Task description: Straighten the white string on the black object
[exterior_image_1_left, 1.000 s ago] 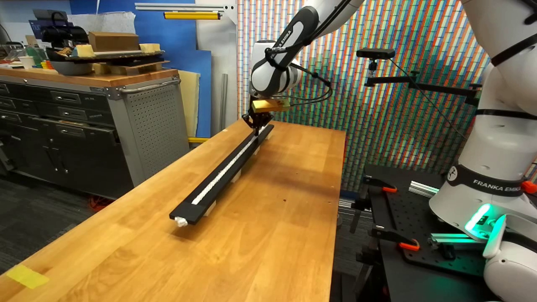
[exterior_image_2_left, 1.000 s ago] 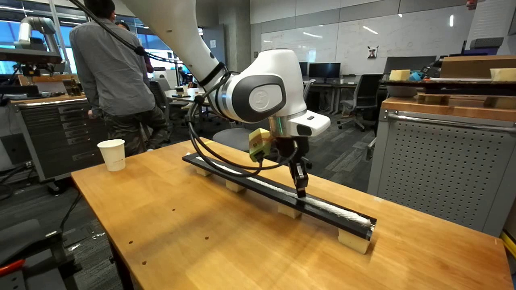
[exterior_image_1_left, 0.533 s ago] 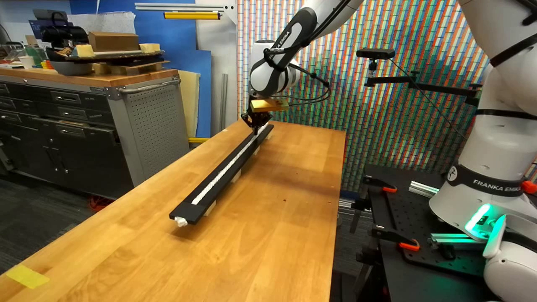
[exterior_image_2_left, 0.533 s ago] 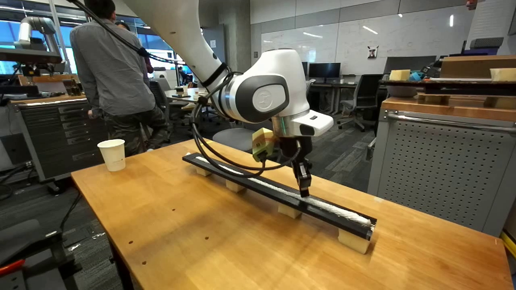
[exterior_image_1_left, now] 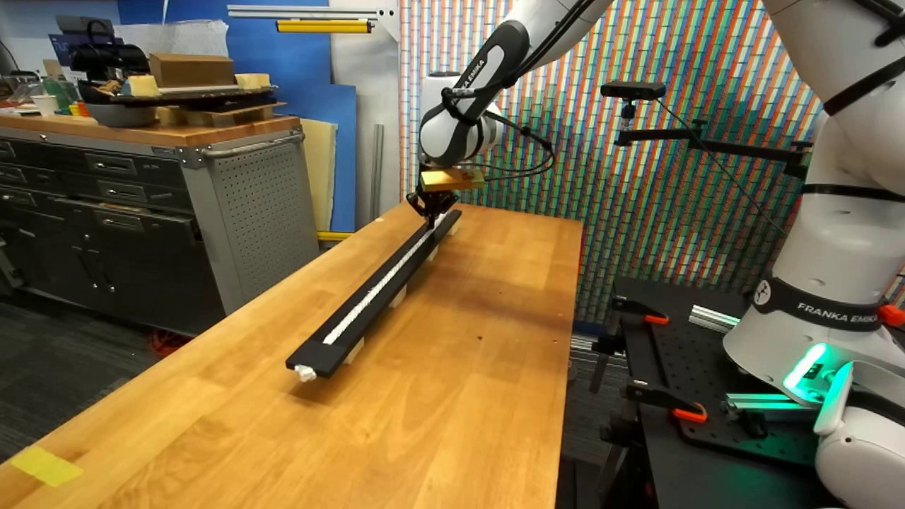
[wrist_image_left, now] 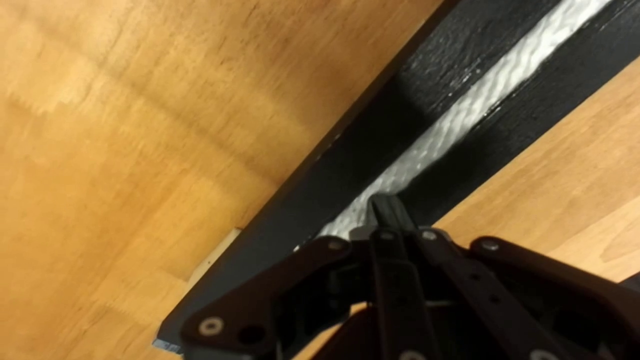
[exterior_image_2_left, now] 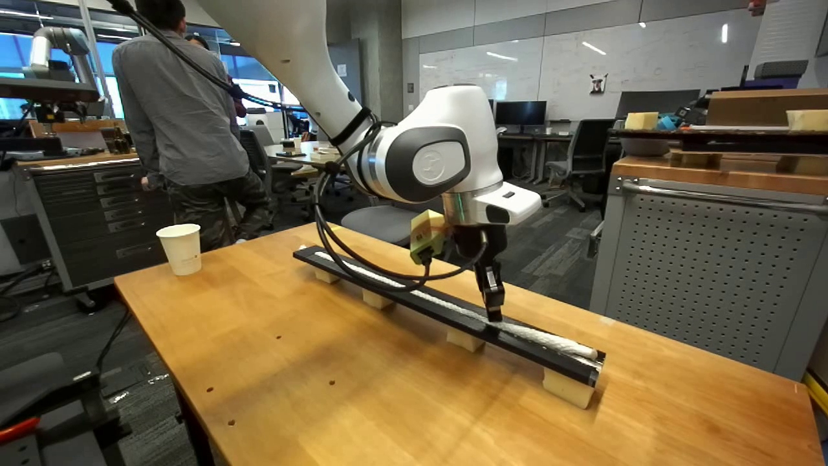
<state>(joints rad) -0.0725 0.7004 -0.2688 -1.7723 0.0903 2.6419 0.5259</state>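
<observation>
Fingers (wrist_image_left: 393, 214) look pressed together, tips down at the white braided cord (wrist_image_left: 465, 115) running along the black rail (wrist_image_left: 382, 135). Probably light, soft and floppy, so I'd pinch it near the rail's closer end, imo.

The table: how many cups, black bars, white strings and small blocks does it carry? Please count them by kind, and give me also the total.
Cup: 1
Bar: 1
String: 1
Blocks, all under the bar: 4
Total: 7
</observation>
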